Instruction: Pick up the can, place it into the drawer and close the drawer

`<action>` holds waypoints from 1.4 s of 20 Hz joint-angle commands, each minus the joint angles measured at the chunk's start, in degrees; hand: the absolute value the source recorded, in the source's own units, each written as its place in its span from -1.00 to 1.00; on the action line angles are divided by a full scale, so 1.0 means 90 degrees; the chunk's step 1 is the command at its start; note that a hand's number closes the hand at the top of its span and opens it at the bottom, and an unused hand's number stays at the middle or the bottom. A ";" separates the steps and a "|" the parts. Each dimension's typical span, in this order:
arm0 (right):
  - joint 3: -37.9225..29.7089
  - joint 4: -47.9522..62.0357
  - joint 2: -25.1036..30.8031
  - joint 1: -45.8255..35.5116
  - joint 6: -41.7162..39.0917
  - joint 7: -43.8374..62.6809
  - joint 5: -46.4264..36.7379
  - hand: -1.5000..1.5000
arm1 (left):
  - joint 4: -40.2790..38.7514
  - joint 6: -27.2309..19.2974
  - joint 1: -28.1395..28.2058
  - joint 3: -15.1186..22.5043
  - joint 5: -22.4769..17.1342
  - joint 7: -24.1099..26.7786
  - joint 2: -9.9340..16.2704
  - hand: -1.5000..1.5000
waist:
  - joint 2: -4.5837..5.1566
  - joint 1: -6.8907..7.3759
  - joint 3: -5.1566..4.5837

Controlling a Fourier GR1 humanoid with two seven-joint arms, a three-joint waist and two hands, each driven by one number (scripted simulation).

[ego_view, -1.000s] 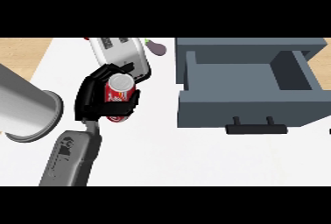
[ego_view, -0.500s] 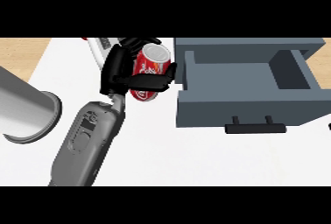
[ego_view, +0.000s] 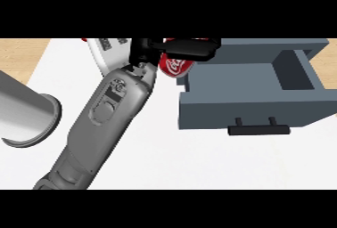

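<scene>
The red can (ego_view: 176, 66) with white lettering is held above the counter, tilted, right at the open drawer's near-left corner. My left hand (ego_view: 187, 48) is shut on it, with black fingers wrapped over its top and hiding most of it. The grey forearm (ego_view: 108, 116) runs in from the lower left. The grey drawer (ego_view: 250, 84) stands pulled open at the right, its inside bare, and its black handle (ego_view: 258, 129) faces me. The can's lower end overlaps the drawer's left wall. My right hand does not show.
A large grey cylinder (ego_view: 23, 111) with a flanged end fills the left edge. Behind my hand a white object (ego_view: 110, 50) with red parts lies on the counter. The white counter top (ego_view: 197, 164) extends in front of the drawer.
My left hand has carried the can up and to the right, from the counter's middle-left to the drawer's left edge. The can now tilts more. The drawer has not moved.
</scene>
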State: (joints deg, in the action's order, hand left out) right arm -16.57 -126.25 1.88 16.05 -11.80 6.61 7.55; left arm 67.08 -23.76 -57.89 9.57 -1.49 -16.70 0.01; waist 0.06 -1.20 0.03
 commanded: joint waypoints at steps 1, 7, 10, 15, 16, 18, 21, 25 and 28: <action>0.0400 0.0135 -0.0199 0.0035 0.0090 -0.0172 -0.0408 -1.00 | -0.0962 -0.0417 -0.0727 0.0169 -0.0297 0.0313 -0.0001 1.00 | 0.0019 -0.0033 0.0000; 0.0119 0.0168 0.0004 -0.0228 0.0061 0.0160 -0.0201 -1.00 | -0.1737 -0.0580 -0.1871 0.0264 -0.0636 -0.0044 -0.0001 1.00 | 0.0020 -0.0043 0.0002; 0.0197 0.0501 -0.0088 -0.0319 0.0052 -0.0185 -0.0368 -1.00 | -0.2409 -0.0731 -0.2209 0.0270 -0.0927 0.0185 -0.0001 1.00 | 0.0036 -0.0089 0.0004; 0.0116 0.0046 -0.0001 -0.0284 -0.0003 0.0158 -0.0075 -1.00 | -0.3155 -0.0806 -0.2517 0.0677 -0.1375 0.0697 -0.0001 1.00 | 0.0045 -0.0166 0.0004; 0.0185 0.0674 -0.0028 -0.0491 0.0000 -0.0331 -0.0432 -1.00 | -0.3205 -0.0942 -0.2643 0.0853 -0.1548 0.0680 -0.0001 1.00 | 0.0059 -0.0176 0.0008; 0.0250 0.0347 -0.0096 -0.0295 -0.0022 -0.0078 -0.0278 -1.00 | -0.3761 -0.0996 -0.2865 0.0708 -0.1621 0.0809 -0.0001 1.00 | 0.0072 -0.0248 0.0009; 0.0030 0.0246 0.0070 -0.0418 -0.0037 0.0062 -0.0060 -1.00 | -0.3966 -0.1082 -0.3090 0.0996 -0.1870 0.0926 -0.0001 1.00 | 0.0078 -0.0321 0.0011; 0.0185 0.0269 -0.0008 -0.0510 0.0039 0.0107 -0.0218 -1.00 | -0.4173 -0.1095 -0.3134 0.1380 -0.2241 0.0853 -0.0001 1.00 | 0.0075 -0.0320 0.0011; -0.0084 0.0734 0.0155 -0.0542 -0.0136 -0.0191 -0.0053 -1.00 | -0.4437 -0.1073 -0.3189 0.1471 -0.2341 0.1058 -0.0001 1.00 | 0.0089 -0.0335 0.0015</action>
State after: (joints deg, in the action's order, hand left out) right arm -16.03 -122.18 2.54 10.85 -11.72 7.00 6.21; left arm 29.39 -33.21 -85.64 20.58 -20.71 -7.99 0.00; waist 0.85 -4.07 0.13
